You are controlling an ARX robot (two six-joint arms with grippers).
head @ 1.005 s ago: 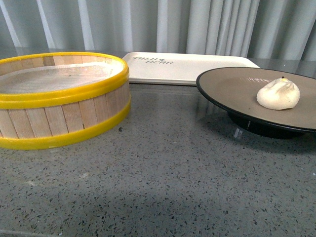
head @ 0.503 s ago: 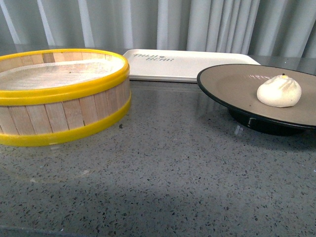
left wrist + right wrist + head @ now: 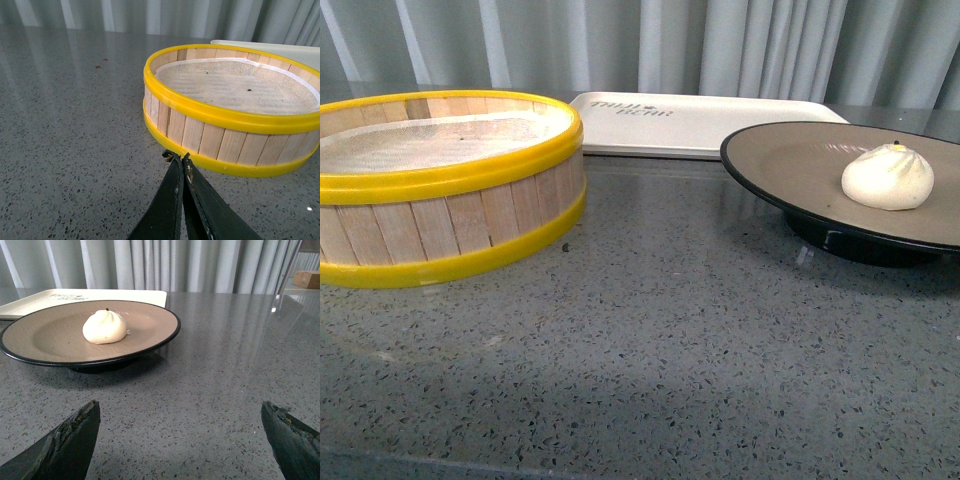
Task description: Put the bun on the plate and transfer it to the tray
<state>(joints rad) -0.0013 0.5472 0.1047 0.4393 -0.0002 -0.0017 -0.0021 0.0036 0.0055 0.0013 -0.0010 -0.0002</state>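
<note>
With the bun already sitting on the plate, the first half of the job looks done. The step in hand appears to be carrying the loaded plate to the tray.

The plate stands on the right of the grey stone table. The tray lies flat just behind it, at the back of the table. From the front, the plate's far rim overlaps the tray's near edge, and it cannot be told whether the two touch. An empty steamer basket stands to the left.

The right gripper hangs low over the table with its jaws spread wide and nothing between them. It faces the plate, which lies ahead and clear of both fingertips. The bun sits further in, near the middle of the dish.

The left gripper has its fingers pressed together on nothing, pointing at the foot of the basket and just short of it.

The next move probably calls for the right gripper to advance to the near black rim and pinch it with one finger above and one beneath. The plate would then be lifted level so the bun does not roll, and carried back over the tray.
</note>
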